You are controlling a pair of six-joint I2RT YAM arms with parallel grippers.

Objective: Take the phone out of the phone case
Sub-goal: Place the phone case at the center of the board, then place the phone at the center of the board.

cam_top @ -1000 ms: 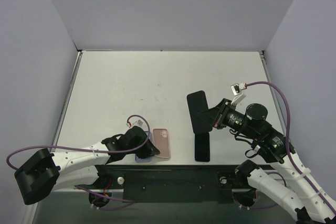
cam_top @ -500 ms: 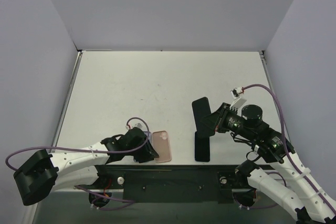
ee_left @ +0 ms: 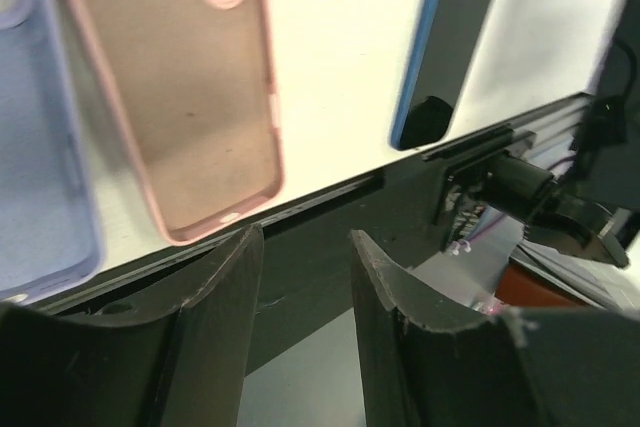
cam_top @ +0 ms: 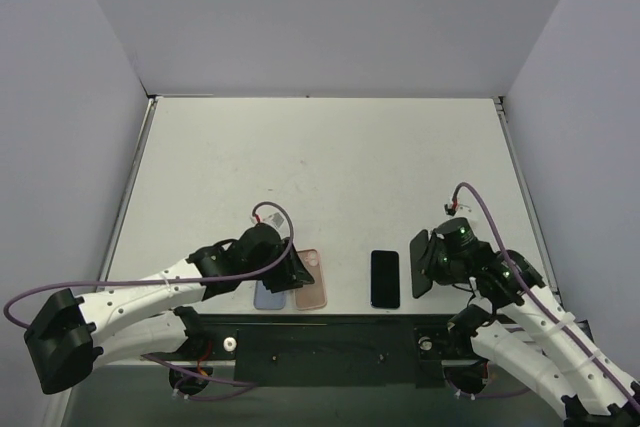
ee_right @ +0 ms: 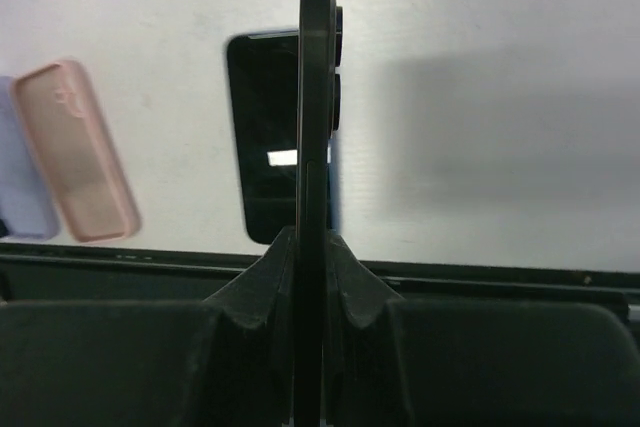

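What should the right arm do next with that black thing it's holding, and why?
Probably lower the thin black slab and lay it flat on the white table, right of the black phone lying there, then let go. The right end effector pinches the slab edge-on, low near the table's front edge, and there is open tabletop beside that phone.

No writing, brand mark, number or sign can be read anywhere. The pink case (cam_top: 310,279), the lilac case (cam_top: 268,295), the phone (cam_top: 385,278) with its dark screen and the black case (ee_right: 316,97) all show plain surfaces.
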